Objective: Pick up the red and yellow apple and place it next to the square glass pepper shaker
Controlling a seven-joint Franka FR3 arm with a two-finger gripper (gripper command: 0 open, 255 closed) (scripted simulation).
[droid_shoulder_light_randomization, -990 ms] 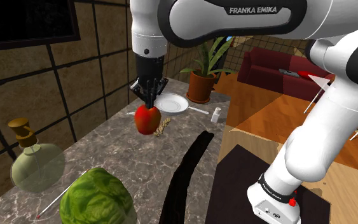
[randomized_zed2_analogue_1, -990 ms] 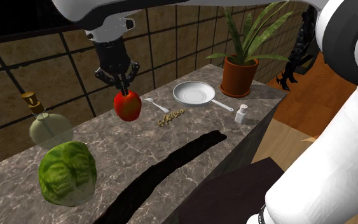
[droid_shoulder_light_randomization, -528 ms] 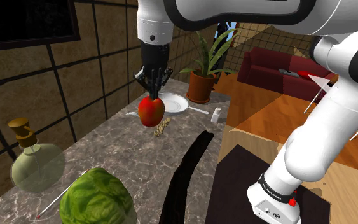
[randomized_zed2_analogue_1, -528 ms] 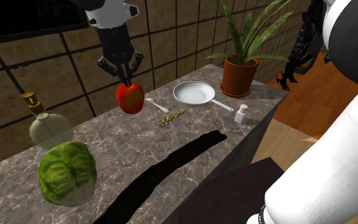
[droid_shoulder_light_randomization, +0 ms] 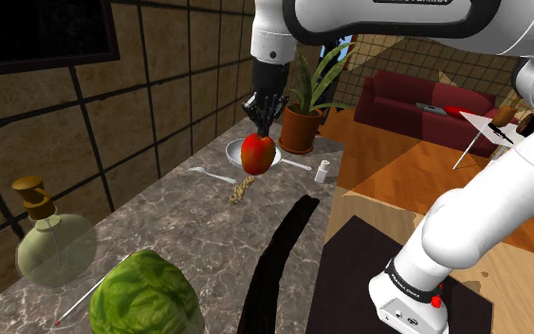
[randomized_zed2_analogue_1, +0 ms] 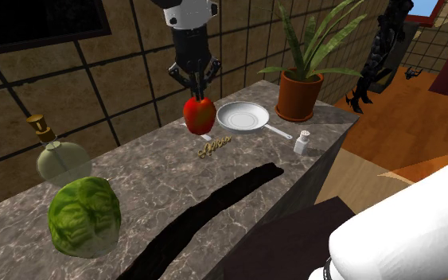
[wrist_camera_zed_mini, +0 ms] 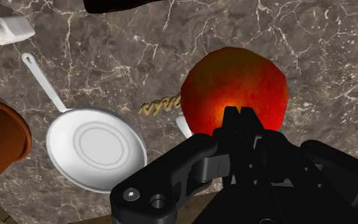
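The black gripper (randomized_zed2_analogue_1: pixel 195 89) has its two fingers (wrist_camera_zed_mini: pixel 233 121) pinched on the top of the apple (randomized_zed2_analogue_1: pixel 200 114), and the apple hangs from them in the air above the stone counter (randomized_zed2_analogue_1: pixel 154 176). The apple is red with a yellow-orange glow on one side.

In the wrist view, a little tan twisty thing (wrist_camera_zed_mini: pixel 158 106) lies on the counter under the apple. Just beside it is a white pan (wrist_camera_zed_mini: pixel 98 149) with a long thin handle. The inside of the pan is white with thin grey rings. In the second exterior view, the pan (randomized_zed2_analogue_1: pixel 243 118) lies between the apple and the small white shaker (randomized_zed2_analogue_1: pixel 301 143). The shaker stands upright near the counter's edge, well apart from the apple.

Behind the pan is an orange-brown pot (randomized_zed2_analogue_1: pixel 296 94) with a tall green plant growing in it.

At the other end of the counter stands a round, see-through, pale green bottle (randomized_zed2_analogue_1: pixel 61 161) with a brown stopper on top. Near it sits a big green cabbage (randomized_zed2_analogue_1: pixel 84 216). A long black streak (randomized_zed2_analogue_1: pixel 206 208) runs across the counter.

In the shoulder view, white letters on the arm are cut off by the picture's top edge, and I cannot read them.
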